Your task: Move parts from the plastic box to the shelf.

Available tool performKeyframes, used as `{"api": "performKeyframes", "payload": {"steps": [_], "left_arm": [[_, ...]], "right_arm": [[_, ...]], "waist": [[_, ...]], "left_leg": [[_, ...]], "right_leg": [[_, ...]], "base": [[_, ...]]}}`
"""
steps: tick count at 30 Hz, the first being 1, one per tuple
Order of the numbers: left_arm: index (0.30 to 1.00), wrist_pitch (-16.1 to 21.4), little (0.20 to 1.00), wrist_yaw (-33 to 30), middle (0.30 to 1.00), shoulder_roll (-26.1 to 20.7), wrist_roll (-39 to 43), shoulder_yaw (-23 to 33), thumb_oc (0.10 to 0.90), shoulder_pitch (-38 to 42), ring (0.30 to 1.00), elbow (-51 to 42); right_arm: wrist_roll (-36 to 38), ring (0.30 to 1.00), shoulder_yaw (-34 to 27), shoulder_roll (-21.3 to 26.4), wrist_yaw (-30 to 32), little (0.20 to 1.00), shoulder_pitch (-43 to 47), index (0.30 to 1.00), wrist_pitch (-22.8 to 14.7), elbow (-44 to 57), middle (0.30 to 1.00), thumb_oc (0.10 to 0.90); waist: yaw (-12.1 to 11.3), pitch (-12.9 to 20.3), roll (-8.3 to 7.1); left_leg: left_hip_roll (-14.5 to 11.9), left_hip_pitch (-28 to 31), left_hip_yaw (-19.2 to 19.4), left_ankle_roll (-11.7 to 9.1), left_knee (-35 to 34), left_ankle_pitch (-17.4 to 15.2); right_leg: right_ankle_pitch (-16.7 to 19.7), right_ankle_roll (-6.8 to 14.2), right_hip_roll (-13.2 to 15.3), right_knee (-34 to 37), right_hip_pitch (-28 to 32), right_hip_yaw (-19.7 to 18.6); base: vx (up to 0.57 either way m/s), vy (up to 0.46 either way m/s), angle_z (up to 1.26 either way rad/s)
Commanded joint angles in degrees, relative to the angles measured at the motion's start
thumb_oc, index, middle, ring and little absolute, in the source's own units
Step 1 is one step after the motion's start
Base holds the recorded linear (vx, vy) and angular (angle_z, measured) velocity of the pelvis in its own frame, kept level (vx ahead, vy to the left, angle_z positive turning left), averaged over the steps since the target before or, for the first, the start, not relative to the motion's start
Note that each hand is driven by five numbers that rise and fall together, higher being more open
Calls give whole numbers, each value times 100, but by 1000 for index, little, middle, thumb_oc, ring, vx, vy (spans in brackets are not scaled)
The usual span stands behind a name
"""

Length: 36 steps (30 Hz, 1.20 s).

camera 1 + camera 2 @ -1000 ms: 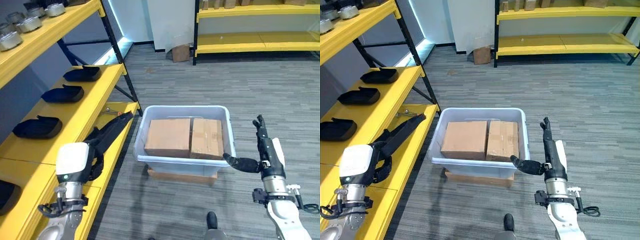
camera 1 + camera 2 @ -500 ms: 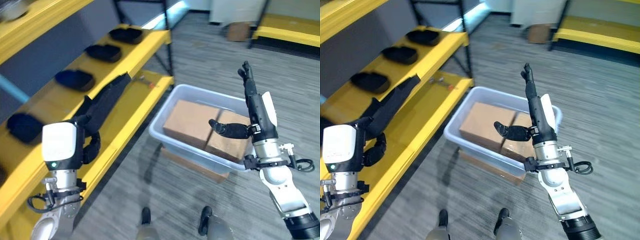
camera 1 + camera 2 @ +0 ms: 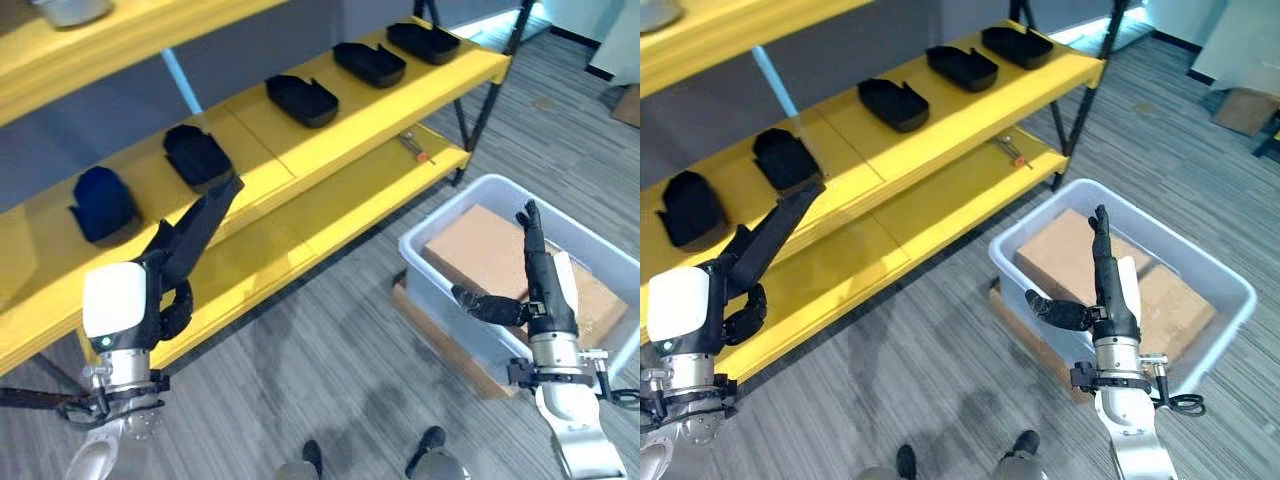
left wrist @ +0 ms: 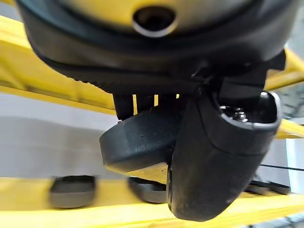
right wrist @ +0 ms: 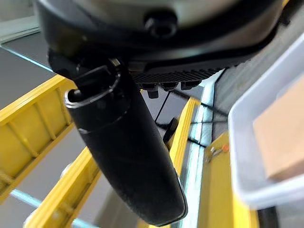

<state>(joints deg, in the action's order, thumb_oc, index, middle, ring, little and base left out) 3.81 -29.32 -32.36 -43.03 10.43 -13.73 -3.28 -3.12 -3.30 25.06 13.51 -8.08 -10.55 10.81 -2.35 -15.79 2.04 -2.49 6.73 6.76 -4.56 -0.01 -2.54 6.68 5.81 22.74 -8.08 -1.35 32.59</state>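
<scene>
The left hand [image 3: 190, 235] is raised in front of the yellow shelf [image 3: 330, 130], its fingers closed around a black part that points toward the middle board, where five black parts [image 3: 303, 100] lie in a row along its length, each apart from the next. In the left wrist view this part [image 4: 137, 140] sits close against this hand, between the thumb and the fingers. The nearest part on the shelf [image 3: 197, 155] lies just beyond the tip of the held part, and another [image 3: 98, 203] sits to the hand's left along the same board. Each part is an oblong shell with its long axis running across the board, from front edge to back. On the lower board, far to the hand's right, lies a small tool with an orange tip [image 3: 415, 148]. The right hand [image 3: 1105, 285] stands upright with fingers straight and thumb spread to the side, holding nothing, in front of the near wall of the plastic box [image 3: 1025, 270]. The box rests on a flat piece of cardboard on the floor and holds two brown cartons [image 3: 1075, 255] side by side. Between the shelf's front edge and the box runs an open strip of grey carpet [image 3: 330, 340].
</scene>
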Motion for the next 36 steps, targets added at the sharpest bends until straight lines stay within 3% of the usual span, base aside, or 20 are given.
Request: {"api": "performKeyframes", "payload": {"steps": [1, 2, 3, 5, 7, 9, 11, 13, 15, 17, 18, 19, 21, 22, 28, 33, 34, 36], "left_arm": [[300, 22, 300, -643, 300, -446, 101, 909, 400, 268, 300, -618], [300, 16, 300, -640, 300, -450, 99, 927, 400, 257, 300, -630], [300, -65, 300, -763, 300, -463, 33, 1069, 400, 255, 300, -675], [300, -120, 300, -808, 300, -544, 62, 1108, 400, 350, 300, -669], [300, -180, 300, -881, 300, -643, 69, 1143, 400, 427, 300, -691], [300, -198, 300, -912, 300, -703, 112, 1147, 400, 510, 300, -702], [300, -173, 300, -889, 300, -775, 174, 1027, 400, 654, 300, -666], [300, -154, 300, -781, 300, -788, 160, 906, 400, 709, 300, -656], [300, -155, 300, -717, 300, -739, 132, 827, 400, 703, 300, -635], [300, -197, 300, -659, 300, -699, 64, 761, 400, 700, 300, -598], [300, -218, 300, -660, 300, -646, 17, 696, 400, 725, 300, -584], [300, -215, 300, -666, 300, -623, -5, 644, 400, 784, 300, -590], [300, -211, 300, -652, 300, -617, -29, 569, 400, 857, 300, -598], [300, -145, 300, -611, 300, -595, -155, 462, 400, 786, 300, -669], [300, -150, 300, -610, 300, -362, -79, 402, 400, 665, 300, -728], [300, -60, 300, -594, 300, -332, -26, 241, 400, 823, 300, -832], [300, -67, 300, -584, 300, -311, -28, 209, 400, 875, 300, -849], [300, -64, 300, -625, 300, -311, -43, 242, 400, 888, 300, -863]], "right_arm": [[8, 1000, 24, 197, 94, 1000, 723, 1000, -436, 131, 1000, 900], [0, 1000, 39, 185, 100, 1000, 743, 1000, -437, 118, 1000, 900], [-213, 1000, 59, 60, 217, 1000, 822, 1000, -474, 157, 1000, 900], [-352, 1000, 120, -11, 283, 1000, 840, 1000, -452, 148, 1000, 900], [-405, 1000, 181, -62, 325, 1000, 839, 1000, -438, 114, 1000, 900], [-517, 1000, 191, -78, 362, 1000, 817, 1000, -434, 156, 1000, 900], [-576, 1000, 160, -55, 363, 1000, 721, 1000, -434, 209, 1000, 900], [-588, 1000, 112, -38, 324, 1000, 574, 1000, -472, 267, 1000, 900], [-516, 1000, 69, -57, 252, 1000, 415, 1000, -527, 266, 1000, 900], [-404, 1000, 75, -52, 193, 1000, 368, 1000, -598, 224, 1000, 900], [-363, 1000, 105, -13, 179, 1000, 347, 1000, -675, 227, 1000, 900], [-362, 1000, 153, 28, 199, 1000, 380, 1000, -718, 246, 1000, 900], [-363, 1000, 192, 68, 229, 1000, 424, 1000, -742, 257, 1000, 900], [-398, 1000, 177, 177, 248, 1000, 401, 1000, -737, 323, 1000, 900], [-271, 1000, 117, 216, 348, 1000, 381, 1000, -741, 365, 1000, 900], [-182, 1000, 63, 405, 365, 1000, 424, 1000, -798, 430, 1000, 900], [-206, 1000, 10, 435, 385, 1000, 411, 1000, -816, 449, 1000, 900], [-240, 1000, -57, 452, 452, 1000, 387, 1000, -805, 467, 1000, 900]], "waist": [[-37, 784, -180], [-28, 782, -208], [-140, 808, -286], [-152, 805, -339], [-84, 775, -329], [25, 740, -320], [239, 684, -259], [368, 644, -225], [467, 644, -279], [499, 669, -352], [549, 697, -427], [593, 696, -442], [624, 684, -443], [600, 769, -476], [553, 936, -423], [572, 616, -411], [599, 553, -411], [665, 507, -451]], "left_leg": [[-84, -350, -169, 233, -16, -169], [-46, -356, -165, 260, -11, -173], [244, -384, -257, 416, -58, -226], [386, -420, -359, 496, -53, -256], [464, -394, -484, 563, -88, -234], [565, -387, -566, 667, -182, -73], [615, -319, -804, 753, -275, 34], [603, -286, -932, 782, -301, 109], [636, -240, -1027, 810, -326, 119], [714, -287, -1103, 800, -333, 179], [812, -318, -1169, 768, -326, 202], [846, -351, -1205, 738, -301, 206], [864, -406, -1247, 704, -234, 189], [902, -429, -1256, 659, -237, 188], [822, -376, -1201, 620, -193, 110], [935, -918, -964, 394, 1248, -336], [850, -1068, -745, 314, 1615, -378], [374, -1228, -329, 234, 1811, -364]], "right_leg": [[203, 606, 198, 457, 417, -210], [247, 634, 229, 483, 420, -217], [493, 766, 452, 552, 485, -183], [636, 823, 556, 443, 508, -205], [664, 801, 481, 329, 460, -587], [626, 579, 309, 61, 226, -1187], [325, 355, -227, -373, -135, -2141], [-302, 90, -879, -699, -391, -2570], [-789, -95, -1458, -740, -493, -2638], [-840, -229, -1920, -584, -594, -2551], [-825, -280, -2250, -329, -588, -2631], [-764, -295, -2387, -110, -601, -2796], [-647, -300, -2465, 109, -592, -3018], [-463, -298, -2453, 588, -297, -3189], [-400, -279, -2448, 1034, 72, -3086], [-446, -369, -2314, 865, 50, -2888], [-445, -388, -2271, 868, 83, -2823], [-452, -386, -2172, 913, 146, -2738]], "base": [[26, 244, 10], [39, 395, 15], [38, 382, 18], [49, 313, 29], [16, 206, 58], [-4, 219, 56], [87, 194, 55], [67, 108, 69], [61, 26, 29], [21, -28, 34], [26, -40, 21], [19, -28, 10], [28, -41, 31], [49, -63, 30], [104, -83, 4], [-24, -32, 20], [-27, -6, 30], [13, 10, 56]]}}
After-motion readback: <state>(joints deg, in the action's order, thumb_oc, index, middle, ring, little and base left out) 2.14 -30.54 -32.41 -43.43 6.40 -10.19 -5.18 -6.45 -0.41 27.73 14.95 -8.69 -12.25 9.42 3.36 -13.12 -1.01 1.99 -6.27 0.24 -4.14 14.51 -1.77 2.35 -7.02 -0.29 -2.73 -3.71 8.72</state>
